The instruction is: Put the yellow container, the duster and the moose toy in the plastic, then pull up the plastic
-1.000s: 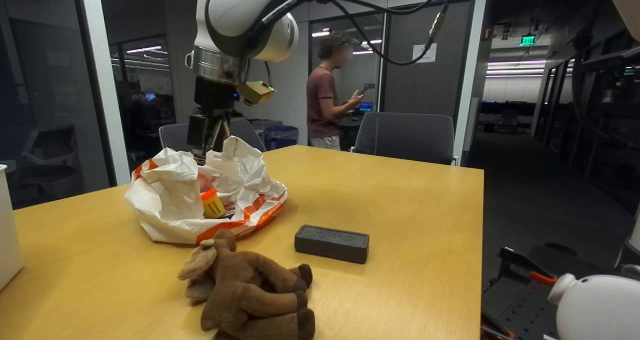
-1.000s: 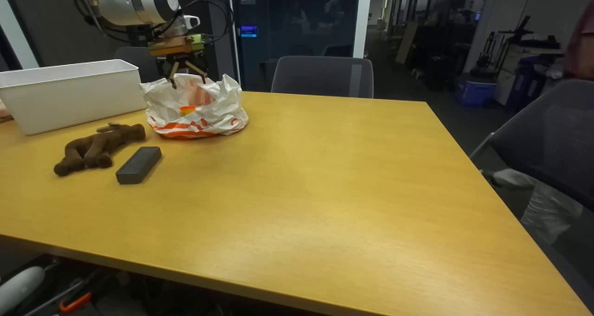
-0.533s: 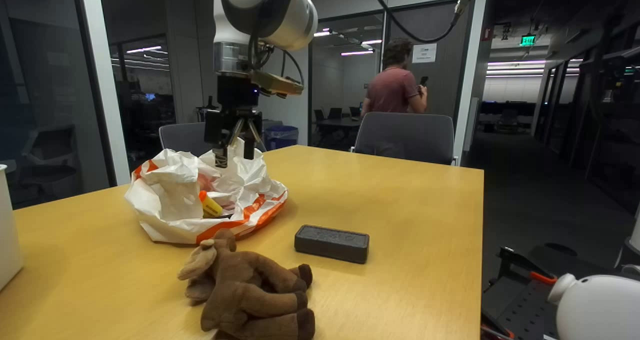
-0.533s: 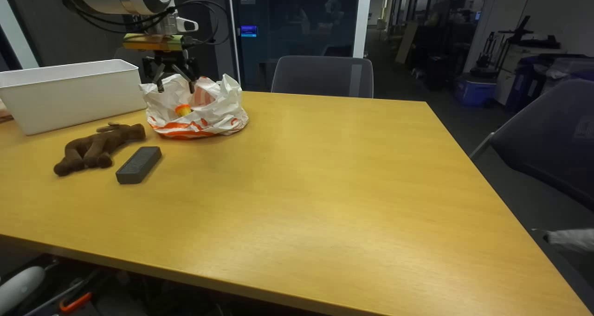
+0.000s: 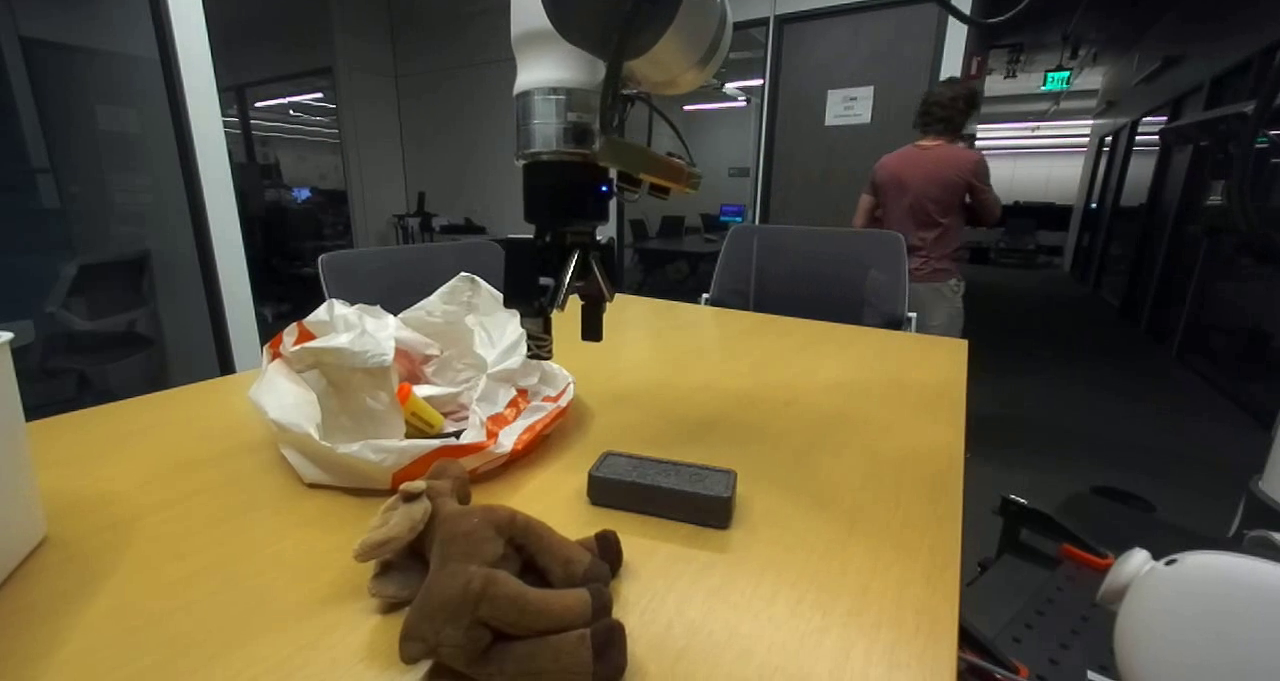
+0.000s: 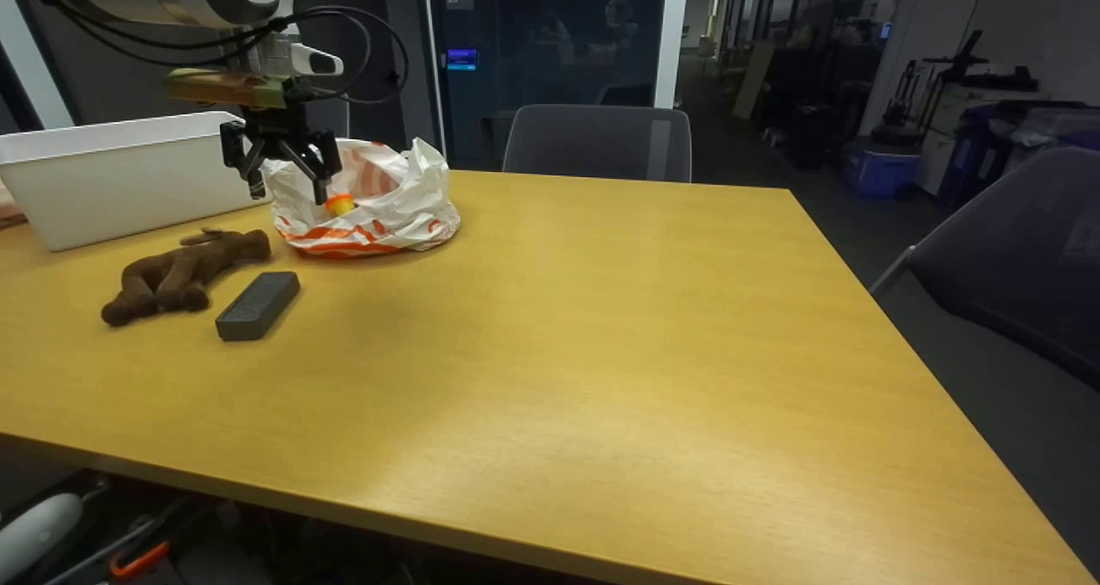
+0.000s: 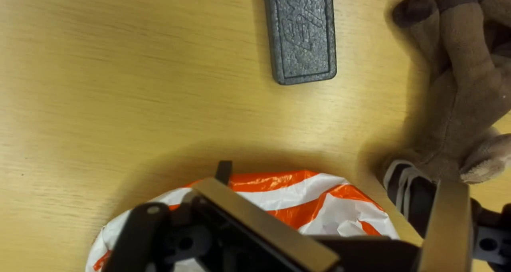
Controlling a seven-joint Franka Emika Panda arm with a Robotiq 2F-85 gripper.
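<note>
In an exterior view the hand is spread, empty, the board eraser (likely next pick) on the table at its 5 o'clock; in an exterior view, board eraser between 6 and 7; wrist view, at 12, long axis near 12-to-6.

There is one counter, one bag, one tub, one duster, one moose toy and one white box. Two fingers show. An exterior view shows one person and two chairs beside the counter.
</note>
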